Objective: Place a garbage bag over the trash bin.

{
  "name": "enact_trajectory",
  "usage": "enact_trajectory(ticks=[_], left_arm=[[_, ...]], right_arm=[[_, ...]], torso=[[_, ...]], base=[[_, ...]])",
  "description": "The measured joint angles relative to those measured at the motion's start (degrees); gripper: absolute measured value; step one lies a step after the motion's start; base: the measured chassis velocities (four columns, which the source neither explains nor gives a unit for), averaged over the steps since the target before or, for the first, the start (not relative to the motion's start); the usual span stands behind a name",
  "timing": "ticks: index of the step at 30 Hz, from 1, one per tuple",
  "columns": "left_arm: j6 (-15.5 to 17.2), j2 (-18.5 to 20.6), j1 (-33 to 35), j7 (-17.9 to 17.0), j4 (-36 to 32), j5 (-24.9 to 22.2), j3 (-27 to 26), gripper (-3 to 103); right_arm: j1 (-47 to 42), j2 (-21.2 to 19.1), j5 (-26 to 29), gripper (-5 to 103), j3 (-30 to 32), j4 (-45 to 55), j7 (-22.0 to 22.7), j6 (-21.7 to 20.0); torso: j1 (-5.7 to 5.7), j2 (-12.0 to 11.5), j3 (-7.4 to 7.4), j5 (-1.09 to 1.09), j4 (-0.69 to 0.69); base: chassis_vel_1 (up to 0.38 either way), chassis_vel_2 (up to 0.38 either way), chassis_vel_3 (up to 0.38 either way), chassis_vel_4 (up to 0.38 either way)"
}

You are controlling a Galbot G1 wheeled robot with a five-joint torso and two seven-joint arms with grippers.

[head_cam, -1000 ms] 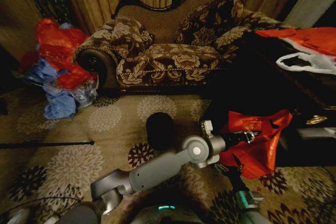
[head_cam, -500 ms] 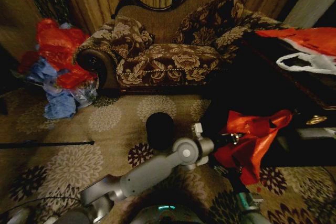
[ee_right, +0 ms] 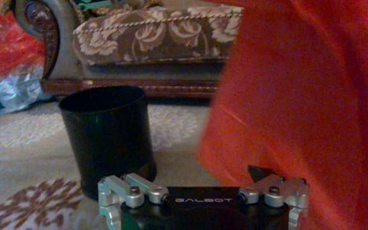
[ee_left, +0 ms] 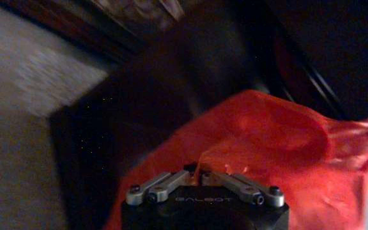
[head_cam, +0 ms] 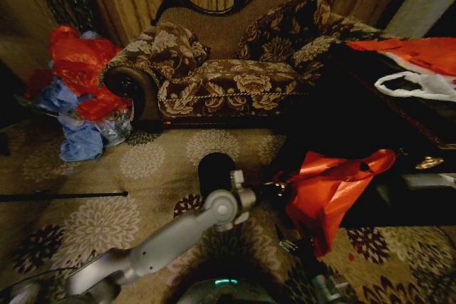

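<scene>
The sofa point(head_cam: 235, 69) stands behind the patterned carpet point(head_cam: 107, 211), where the trash bin point(head_cam: 216, 174) sits upright, open and unlined, so the lining itself is not yet done. The garbage bag point(head_cam: 331, 186) hangs in the air just to the right of the bin, off the floor and not over the rim. The left claw point(ee_left: 199, 168) is clenched on a fold of the bag. The right claw point(ee_right: 203, 189) stands released, low beside the bag and facing the bin. Judging from this, opening the bag and drawing it over the rim remain.
</scene>
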Motion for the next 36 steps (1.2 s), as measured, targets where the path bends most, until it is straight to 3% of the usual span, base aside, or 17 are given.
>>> enact_trajectory(ticks=[4,12,21,26,28,36], left_arm=[[0.0,3.7,3.2,0.7,-1.1,1.2,-4.5,0],[0.7,6.5,7.1,1.8,-2.2,2.6,-13.0,0],[3.0,13.2,13.2,6.6,-3.8,4.0,-23.1,0],[3.5,15.4,15.5,9.2,-4.0,5.6,-25.9,0],[3.5,17.4,16.9,11.9,-3.8,7.9,-27.3,0],[2.5,20.3,17.2,13.4,-0.1,11.0,-29.1,0]], right_arm=[[-0.4,-0.4,-0.3,100,-0.2,-1.3,-1.7,0.1],[1.0,-1.0,0.0,100,-0.3,-2.7,-1.8,0.0],[3.5,-2.1,0.5,100,-0.3,-4.4,-0.8,-1.4],[4.3,-2.5,0.8,100,-0.3,-4.6,-0.6,-1.9],[4.6,-2.7,1.1,100,-0.3,-4.7,-0.4,-2.2],[4.7,-3.3,1.8,100,0.1,-5.0,-0.4,-2.3]], torso=[[0.0,0.0,0.0,0.01,0.0],[0.0,0.0,0.0,0.01,-0.01],[0.0,0.0,0.0,0.0,0.0],[0.0,0.0,0.0,0.01,0.0],[0.0,0.0,0.0,0.01,0.0],[0.0,0.0,0.0,0.02,0.0]], base=[[0.0,0.0,0.0,0.0],[0.0,0.0,0.0,0.0],[0.0,0.0,0.0,0.0],[0.0,0.0,0.0,0.0],[0.0,0.0,0.0,0.0],[0.0,0.0,0.0,0.0]])
